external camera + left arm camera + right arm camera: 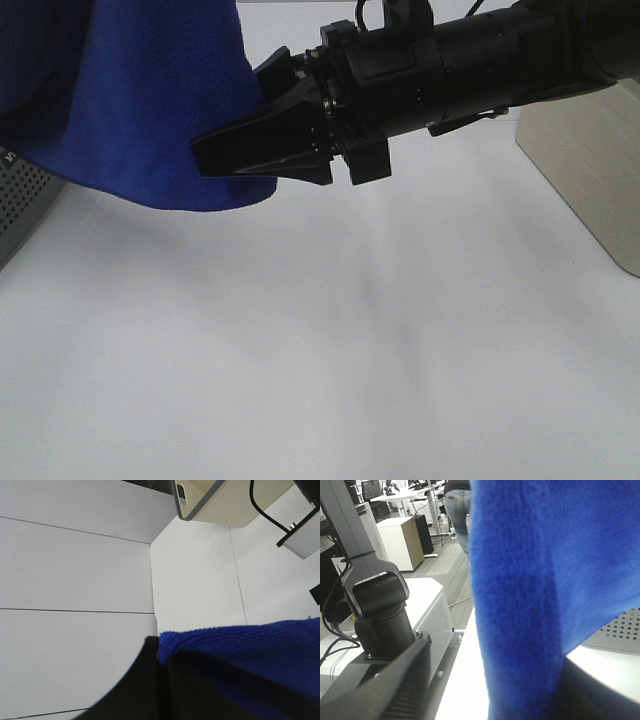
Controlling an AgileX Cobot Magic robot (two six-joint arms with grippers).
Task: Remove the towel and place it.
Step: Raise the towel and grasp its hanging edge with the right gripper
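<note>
The royal-blue towel [130, 100] hangs lifted at the upper left of the exterior view, above the white table [320, 350]. My left gripper [162, 655] is shut on an edge of the towel [250, 650]; it is out of frame above the exterior view. My right gripper [235, 115] reaches in from the right to the towel's right edge. Its jaws stand apart with a hanging fold of the towel [530, 580] between them. One finger [395, 685] shows a gap to the cloth. The white tag is not visible.
A corner of the grey perforated basket [20, 200] sits at the left edge under the towel and shows in the right wrist view [620, 630]. A beige box [590, 170] stands at the right edge. A person and office furniture are in the background.
</note>
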